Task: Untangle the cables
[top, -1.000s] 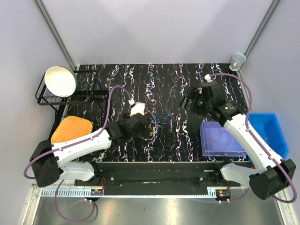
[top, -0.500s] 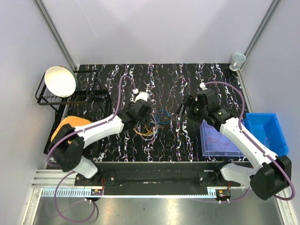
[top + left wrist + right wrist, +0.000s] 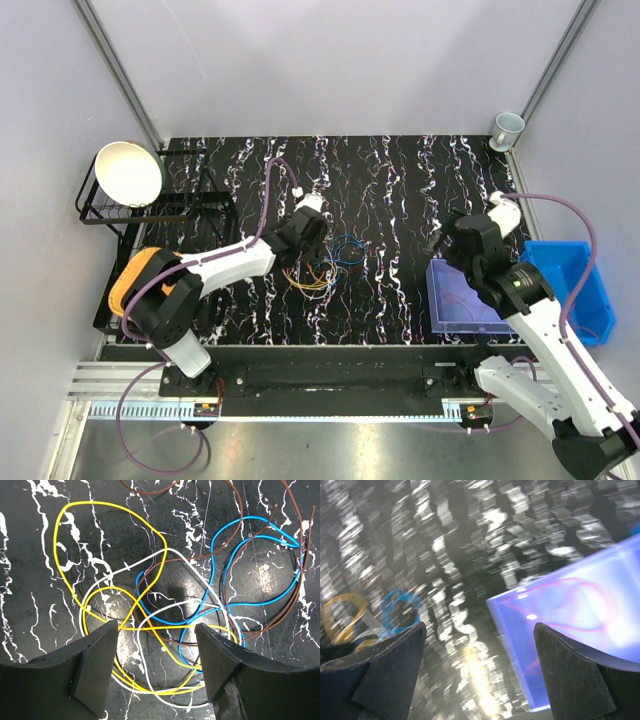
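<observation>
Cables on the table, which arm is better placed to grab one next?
Left, probably. The left gripper hangs open directly over the cables, jaws straddling the yellow loops. The right gripper sits off near the translucent box.

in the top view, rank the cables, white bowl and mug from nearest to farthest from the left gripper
1. Cables: mid-table, just below the left gripper.
2. White bowl: far-left corner, well off to its left.
3. Mug: far-right corner, across the table.
</observation>
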